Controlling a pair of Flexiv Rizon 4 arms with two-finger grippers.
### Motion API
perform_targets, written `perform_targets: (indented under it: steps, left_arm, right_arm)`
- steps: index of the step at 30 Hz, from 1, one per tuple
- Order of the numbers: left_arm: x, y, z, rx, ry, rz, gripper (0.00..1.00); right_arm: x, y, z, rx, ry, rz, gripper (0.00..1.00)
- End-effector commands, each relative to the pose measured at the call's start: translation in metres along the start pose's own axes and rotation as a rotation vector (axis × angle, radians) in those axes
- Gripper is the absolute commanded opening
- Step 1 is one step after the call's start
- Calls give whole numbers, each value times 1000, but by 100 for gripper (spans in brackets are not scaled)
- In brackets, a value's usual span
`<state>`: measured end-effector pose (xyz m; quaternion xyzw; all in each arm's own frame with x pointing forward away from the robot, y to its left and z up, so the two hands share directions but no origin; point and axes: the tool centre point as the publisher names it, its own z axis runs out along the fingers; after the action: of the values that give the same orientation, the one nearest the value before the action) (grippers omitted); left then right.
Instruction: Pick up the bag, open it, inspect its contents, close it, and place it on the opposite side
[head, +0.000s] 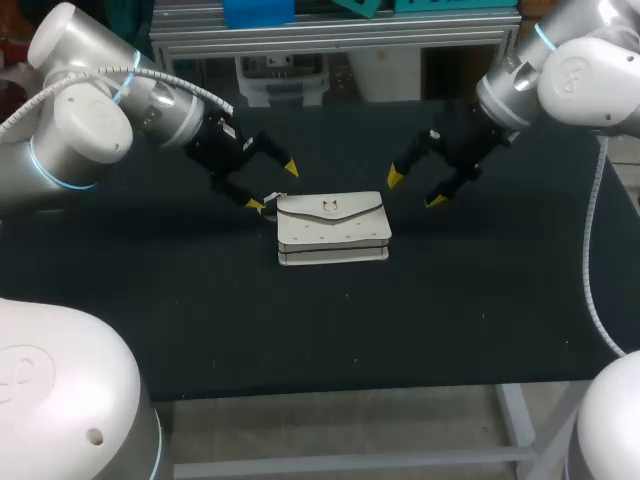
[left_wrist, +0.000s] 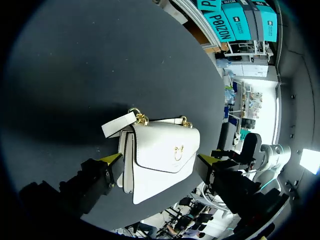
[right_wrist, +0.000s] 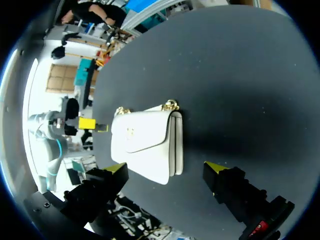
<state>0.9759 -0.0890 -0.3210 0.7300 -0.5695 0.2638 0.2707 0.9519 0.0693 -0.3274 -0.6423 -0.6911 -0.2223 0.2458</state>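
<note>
A white leather flap handbag (head: 332, 228) with a small gold clasp (left_wrist: 178, 149) lies flat at the middle of the black desk (head: 200, 320), flap closed. The left claw (head: 273, 186) hangs released at the bag's left end, one yellow tip close to the corner where a white strap tab (left_wrist: 119, 125) and gold links (left_wrist: 140, 118) stick out (contact cannot be judged); its wrist view has the bag between the spread fingers. The right claw (head: 415, 189), also released, hangs near the bag's right rear corner, clearly apart from it
</note>
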Motion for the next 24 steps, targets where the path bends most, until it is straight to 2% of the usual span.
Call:
perform_targets:
  steps: [1, 6, 12, 13, 14, 16, 19, 20, 23, 24]
  left_arm:
    - [-14, 11, 0, 32, 65, -11, 100]
    - [-20, 14, 4, -7, 114, -27, 100]
    - [-20, 19, 21, -94, 168, 34, 100]
    - [-20, 20, 23, -100, 177, 39, 97]
    - [-20, 20, 25, -108, 182, 51, 90]
    - [-19, 19, 28, -116, 200, 64, 87]
    - [-16, 20, 32, -132, 215, 92, 76]
    - [-15, 19, 33, -134, 213, 98, 73]
    - [-13, 19, 35, -135, 209, 117, 75]
    - [-13, 18, 36, -137, 211, 119, 76]
  right_arm:
    - [-5, 15, 12, 68, 132, 88, 100]
    - [-1, 21, 19, 67, 161, 138, 100]
    - [4, 25, 36, 82, 210, 160, 100]
    - [6, 25, 38, 86, 218, 158, 100]
    - [7, 25, 41, 87, 220, 158, 100]
    - [9, 25, 46, 87, 226, 162, 100]
    - [9, 26, 50, 75, 245, 173, 100]
    - [9, 26, 50, 70, 249, 176, 96]
    - [10, 28, 53, 56, 254, 184, 91]
    - [11, 29, 54, 51, 258, 186, 82]
